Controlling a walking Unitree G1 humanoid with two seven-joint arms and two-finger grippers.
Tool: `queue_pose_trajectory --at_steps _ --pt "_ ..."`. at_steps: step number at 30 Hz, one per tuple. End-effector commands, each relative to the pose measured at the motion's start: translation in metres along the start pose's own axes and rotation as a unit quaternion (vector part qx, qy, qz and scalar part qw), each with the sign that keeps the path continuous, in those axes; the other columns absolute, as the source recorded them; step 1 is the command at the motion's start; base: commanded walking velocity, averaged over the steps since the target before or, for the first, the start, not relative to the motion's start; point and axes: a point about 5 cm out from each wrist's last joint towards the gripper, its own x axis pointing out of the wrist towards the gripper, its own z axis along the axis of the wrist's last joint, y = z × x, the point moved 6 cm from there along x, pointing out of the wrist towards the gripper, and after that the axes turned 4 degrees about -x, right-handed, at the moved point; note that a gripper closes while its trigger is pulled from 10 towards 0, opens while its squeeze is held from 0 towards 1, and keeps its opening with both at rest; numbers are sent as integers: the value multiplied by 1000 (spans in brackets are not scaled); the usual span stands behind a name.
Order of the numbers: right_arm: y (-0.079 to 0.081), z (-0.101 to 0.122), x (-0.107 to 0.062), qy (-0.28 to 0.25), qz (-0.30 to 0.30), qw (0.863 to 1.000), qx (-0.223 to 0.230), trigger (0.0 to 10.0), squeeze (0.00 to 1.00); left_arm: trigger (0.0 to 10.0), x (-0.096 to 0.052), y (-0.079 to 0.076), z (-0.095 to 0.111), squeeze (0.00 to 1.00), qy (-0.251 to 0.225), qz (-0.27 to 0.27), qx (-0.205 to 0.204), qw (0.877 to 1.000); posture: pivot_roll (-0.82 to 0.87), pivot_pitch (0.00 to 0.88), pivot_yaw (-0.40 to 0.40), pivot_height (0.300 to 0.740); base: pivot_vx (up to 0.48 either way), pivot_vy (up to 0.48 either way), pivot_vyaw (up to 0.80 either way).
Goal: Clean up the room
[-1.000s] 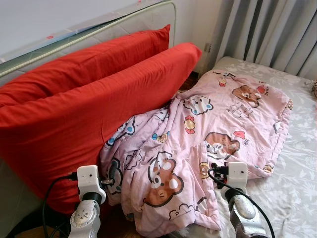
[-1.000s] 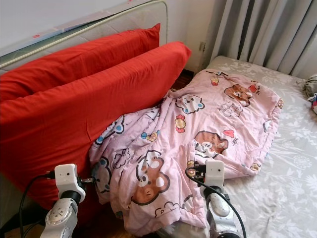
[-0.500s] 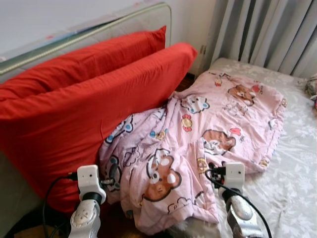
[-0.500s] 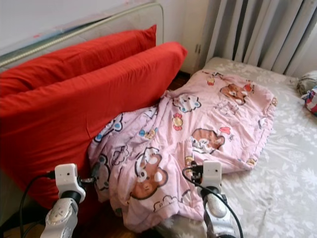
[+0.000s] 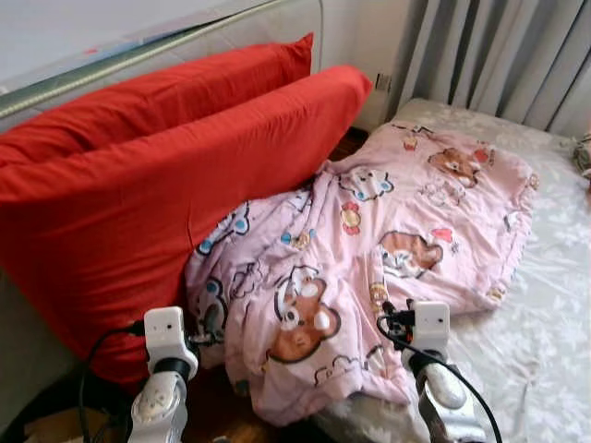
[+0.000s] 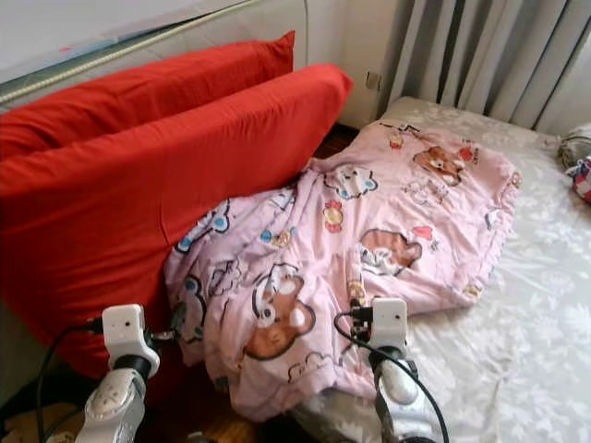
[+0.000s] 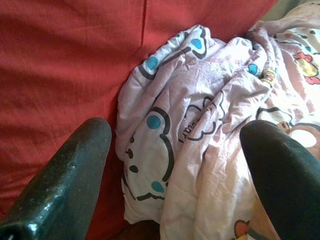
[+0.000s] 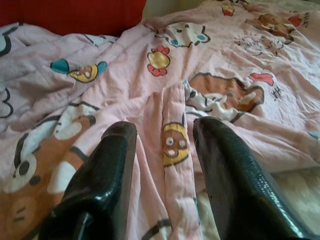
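two red pillows (image 5: 175,175), pink quilt (image 5: 369,240), right pincer (image 8: 165,150) parted astride quilt fold

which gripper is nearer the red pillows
Left. The left gripper is open at the pink quilt's edge, right beside the front red pillow. The right gripper is open over the quilt's middle, farther from the pillows.

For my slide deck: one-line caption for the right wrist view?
Right gripper open over a fold of the pink quilt on the bed.
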Motion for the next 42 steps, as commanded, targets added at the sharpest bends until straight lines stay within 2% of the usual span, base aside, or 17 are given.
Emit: queue_pose_trajectory --at_steps 1,5,33,42 --pt "1 -2 0 10 2 1000 -5 10000 0 10000 -2 -1 -4 0 9 -3 2 1000 -70 66 -17 661 0 0 0" --pt "1 1 -1 -5 1 1000 3 10000 0 10000 -3 -1 -4 0 9 -3 2 1000 -69 66 -17 637 0 0 0" --pt "9 -11 -4 16 29 999 6 10000 0 10000 -2 -10 -5 0 12 -22 4 1000 -72 57 -14 637 0 0 0" --pt "21 -5 -4 0 58 998 -16 10000 0 10000 -1 -11 -5 0 13 -25 5 1000 -71 57 -14 637 0 0 209"
